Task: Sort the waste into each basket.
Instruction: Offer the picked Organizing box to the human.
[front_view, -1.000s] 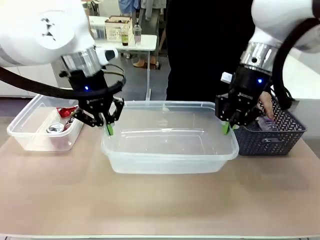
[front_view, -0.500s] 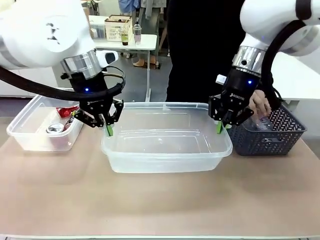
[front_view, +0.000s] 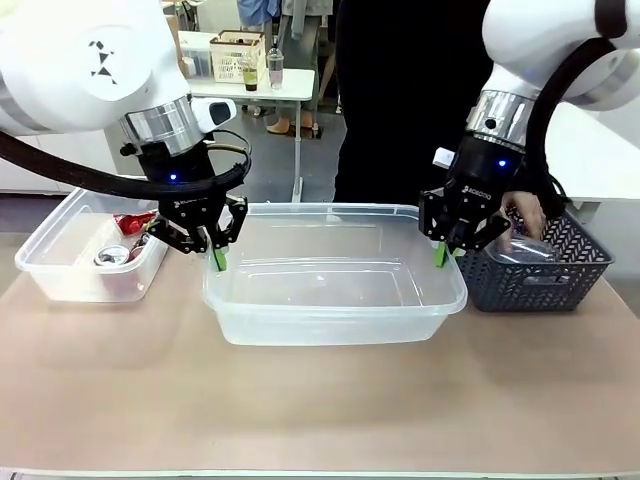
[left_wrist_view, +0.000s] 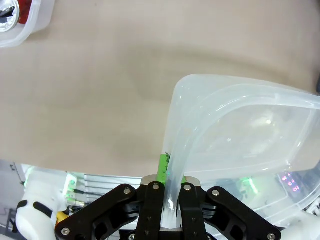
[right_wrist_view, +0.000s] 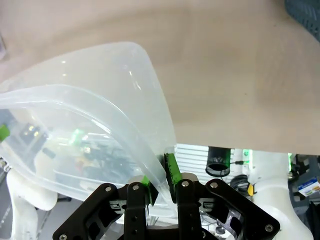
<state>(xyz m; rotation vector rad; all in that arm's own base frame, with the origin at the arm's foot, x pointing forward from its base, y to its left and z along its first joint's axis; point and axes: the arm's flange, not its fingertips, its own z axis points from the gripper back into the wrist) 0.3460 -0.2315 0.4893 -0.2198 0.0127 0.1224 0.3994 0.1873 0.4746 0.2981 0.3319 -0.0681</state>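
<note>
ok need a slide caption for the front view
The left claw and right claw grip opposite ends of the large clear tub; cans sit in the smaller tub.

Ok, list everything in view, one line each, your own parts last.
large clear tub: one, see-through, table centre, gripped at both end rims.
small clear tub: one, see-through, table's left end.
cans: at least two, red with silver tops, inside the small clear tub.
lattice basket: one, dark grey, table's right end.
table: one, tan.
person's hand: one, reaching into the lattice basket.
left gripper: black, green pads, shut on the large clear tub's left rim.
right gripper: black, green pads, shut on its right rim.
</note>
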